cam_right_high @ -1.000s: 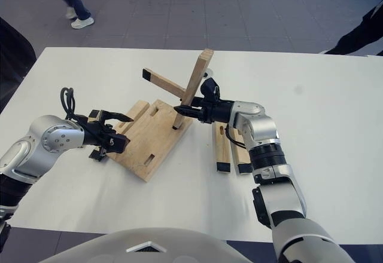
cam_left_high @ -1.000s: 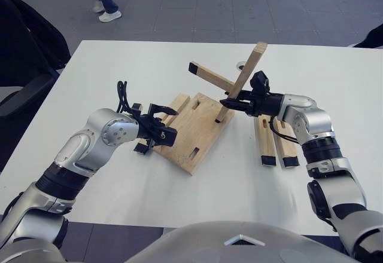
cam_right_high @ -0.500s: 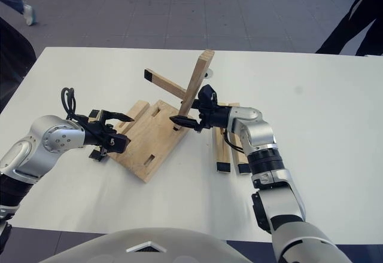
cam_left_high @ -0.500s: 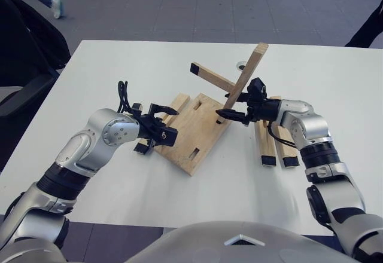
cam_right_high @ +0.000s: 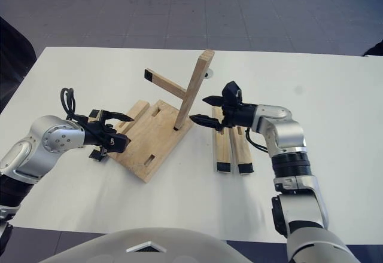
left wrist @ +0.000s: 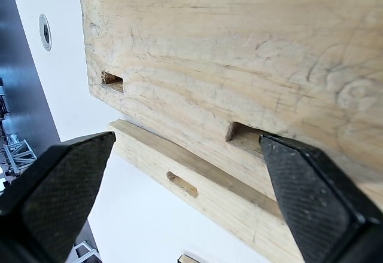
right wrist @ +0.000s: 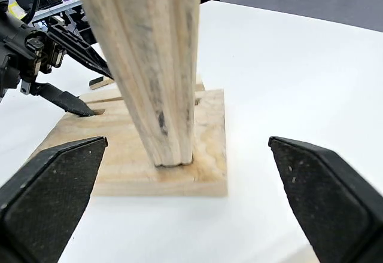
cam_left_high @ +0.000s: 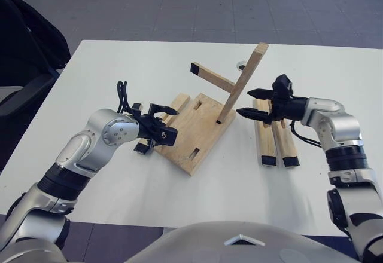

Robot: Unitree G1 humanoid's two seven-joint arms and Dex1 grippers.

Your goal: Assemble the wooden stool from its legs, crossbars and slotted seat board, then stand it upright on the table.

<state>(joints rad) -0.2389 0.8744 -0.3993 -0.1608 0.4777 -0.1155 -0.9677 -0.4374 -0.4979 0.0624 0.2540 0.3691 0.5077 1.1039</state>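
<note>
White desk (cam_left_high: 108,66) carries everything. Seat board (cam_left_high: 192,128) lies near the desk's middle, flat, a slotted bar (left wrist: 197,182) beside its left edge, with the bar's black tip poking out at the left side. Rectangular slots show in the board's top face. Upright leg (cam_left_high: 244,80) stands with its foot in the slot at the board's right corner, leaning away to the right and not vertical. Crossbar (cam_left_high: 213,78) sticks out of that leg partway up, pointing left and toward the far side, black cap on its free end, not joined to anything else. Two loose legs (cam_left_high: 274,136) lie flat side by side on the desk just right of the board, touching each other, black caps toward me. My left end effector (cam_left_high: 164,121) is at the board's left edge, fingers spread wide, one above the edge and one lower; can't tell if either touches the wood. My right end effector (cam_left_high: 244,101) hangs just right of the upright leg, above the far ends of the loose legs, fingers wide apart, gripping nothing, clear gap to the leg. Small round fitting (cam_left_high: 241,66) is set in the desk behind the upright leg.
</note>
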